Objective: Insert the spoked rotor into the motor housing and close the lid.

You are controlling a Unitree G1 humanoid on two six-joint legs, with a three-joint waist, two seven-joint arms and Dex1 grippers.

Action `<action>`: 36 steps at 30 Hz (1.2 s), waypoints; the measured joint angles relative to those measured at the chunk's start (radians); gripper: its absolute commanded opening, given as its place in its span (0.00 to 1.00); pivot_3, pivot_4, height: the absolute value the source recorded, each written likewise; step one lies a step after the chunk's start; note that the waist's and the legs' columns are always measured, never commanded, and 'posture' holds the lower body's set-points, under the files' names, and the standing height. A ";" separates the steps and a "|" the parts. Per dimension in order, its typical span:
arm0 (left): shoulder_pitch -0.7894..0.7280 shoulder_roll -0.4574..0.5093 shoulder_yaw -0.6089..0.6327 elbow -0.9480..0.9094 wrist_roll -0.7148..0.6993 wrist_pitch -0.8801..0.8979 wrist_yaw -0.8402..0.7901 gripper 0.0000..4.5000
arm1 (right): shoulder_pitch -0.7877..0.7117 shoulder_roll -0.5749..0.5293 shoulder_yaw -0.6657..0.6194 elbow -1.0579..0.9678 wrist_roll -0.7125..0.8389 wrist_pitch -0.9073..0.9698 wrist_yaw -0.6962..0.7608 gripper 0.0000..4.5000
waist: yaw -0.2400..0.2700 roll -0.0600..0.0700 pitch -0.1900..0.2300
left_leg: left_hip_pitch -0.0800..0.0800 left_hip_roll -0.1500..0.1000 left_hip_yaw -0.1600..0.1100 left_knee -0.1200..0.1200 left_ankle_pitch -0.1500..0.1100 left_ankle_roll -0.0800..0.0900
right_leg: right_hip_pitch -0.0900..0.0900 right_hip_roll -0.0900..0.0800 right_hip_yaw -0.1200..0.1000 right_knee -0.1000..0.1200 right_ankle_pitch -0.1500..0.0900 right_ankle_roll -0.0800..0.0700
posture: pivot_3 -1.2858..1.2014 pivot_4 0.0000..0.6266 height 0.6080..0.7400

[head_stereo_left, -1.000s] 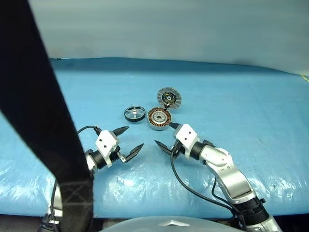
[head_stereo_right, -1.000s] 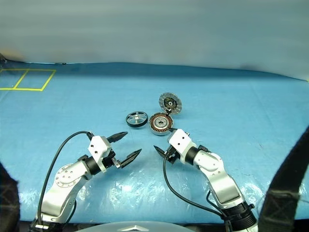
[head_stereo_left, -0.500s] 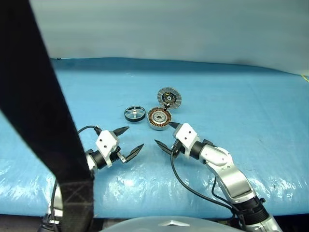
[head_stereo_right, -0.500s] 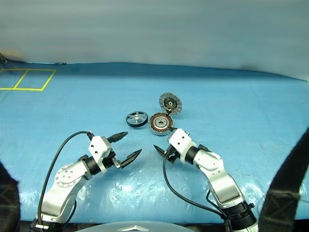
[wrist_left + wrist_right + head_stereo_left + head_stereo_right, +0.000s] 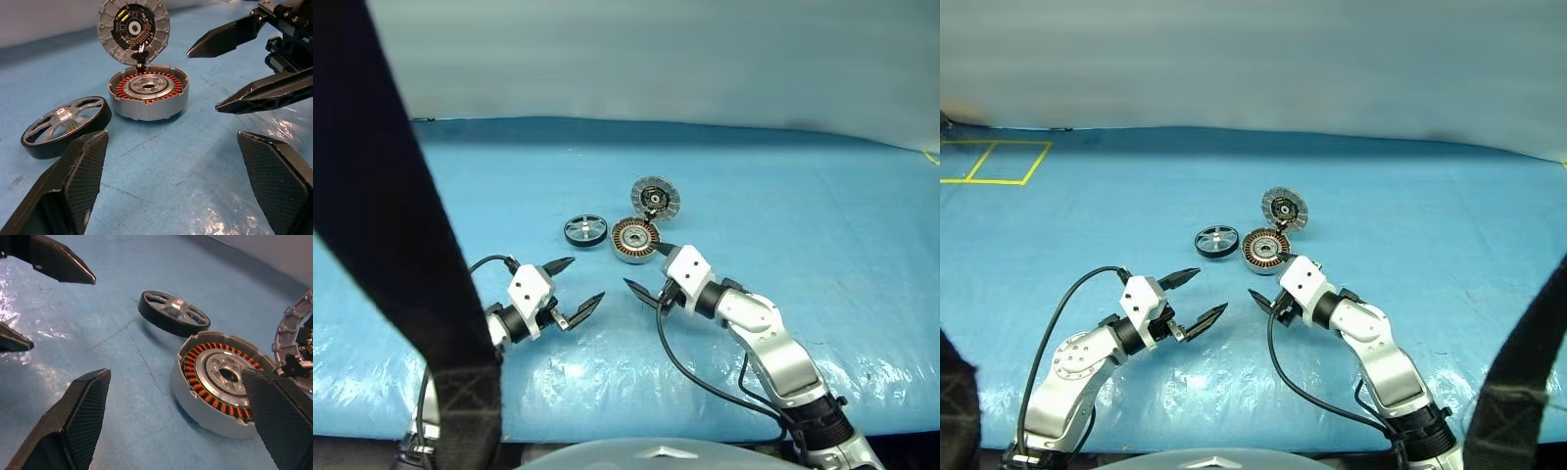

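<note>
Both grippers hover low over the blue tabletop [image 5: 822, 225], left gripper [image 5: 576, 285] and right gripper [image 5: 644, 271] each with jaws wide and empty. Beyond lie one spoked rotor [image 5: 585, 230], one motor housing [image 5: 635, 240] beside it, one lid [image 5: 133, 30] standing upright behind, its dark, yellow-marked face clearest in the left wrist view.

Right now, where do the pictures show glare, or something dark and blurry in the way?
Eye views: glare streaks the blue sheet near the front edge; a dark blurred strap crosses the left eye view. Left wrist view: shine beside the right claw.
</note>
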State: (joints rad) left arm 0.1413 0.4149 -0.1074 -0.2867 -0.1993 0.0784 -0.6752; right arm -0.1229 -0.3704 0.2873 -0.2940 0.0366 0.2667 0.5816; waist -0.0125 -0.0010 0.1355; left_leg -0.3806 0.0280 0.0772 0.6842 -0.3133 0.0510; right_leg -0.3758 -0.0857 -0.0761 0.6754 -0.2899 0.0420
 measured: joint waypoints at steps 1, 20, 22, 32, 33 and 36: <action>0.000 0.000 0.000 0.003 0.000 0.000 0.000 1.00 | -0.029 -0.003 0.018 0.001 -0.008 0.002 0.013 0.99 | 0.000 0.000 0.000 | 0.000 0.000 0.000 0.000 0.000 0.000 | 0.000 0.000 0.000 0.000 0.000 0.000 | 0.52 0.24 1.00; 0.030 -0.015 0.008 0.010 0.001 -0.016 0.033 1.00 | -0.559 -0.128 0.265 0.413 -0.220 0.004 0.383 0.99 | -0.001 0.001 0.001 | -0.001 0.000 0.000 0.001 0.000 0.001 | 0.000 -0.002 -0.003 -0.001 0.001 -0.001 | 0.52 0.24 1.00; 0.040 -0.016 0.005 0.010 0.002 -0.021 0.039 1.00 | -0.564 -0.128 0.281 0.438 -0.234 -0.007 0.415 0.99 | -0.001 0.001 0.001 | -0.001 0.000 0.000 0.001 0.000 0.001 | 0.000 -0.003 -0.004 -0.001 0.001 -0.001 | 0.52 0.24 1.00; 0.066 -0.020 0.001 0.010 0.003 -0.024 0.058 1.00 | -0.570 -0.117 0.263 0.481 -0.256 -0.038 0.446 0.99 | -0.001 0.001 0.001 | -0.001 0.000 -0.001 0.003 0.000 0.001 | 0.001 -0.006 -0.007 0.000 0.001 -0.001 | 0.52 0.24 1.00; 0.066 -0.020 0.001 0.010 0.003 -0.024 0.058 1.00 | -0.570 -0.117 0.257 0.483 -0.252 -0.036 0.451 0.99 | -0.001 0.001 0.001 | -0.001 0.000 -0.001 0.003 0.000 0.001 | 0.002 -0.006 -0.008 0.000 0.001 -0.001 | 0.52 0.24 1.00; 0.067 -0.020 0.000 0.010 0.003 -0.027 0.058 1.00 | -0.570 -0.110 0.232 0.482 -0.221 -0.002 0.474 0.99 | -0.002 0.001 0.002 | -0.001 0.000 -0.001 0.003 0.000 0.001 | 0.001 -0.006 -0.008 0.000 0.001 -0.001 | 0.52 0.24 1.00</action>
State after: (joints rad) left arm 0.2083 0.3946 -0.1073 -0.2771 -0.1966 0.0513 -0.6175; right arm -0.6927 -0.4809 0.5195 0.1880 -0.1840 0.2651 1.0557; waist -0.0142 0.0002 0.1370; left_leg -0.3812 0.0278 0.0761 0.6868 -0.3135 0.0517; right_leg -0.3744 -0.0915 -0.0840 0.6754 -0.2889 0.0411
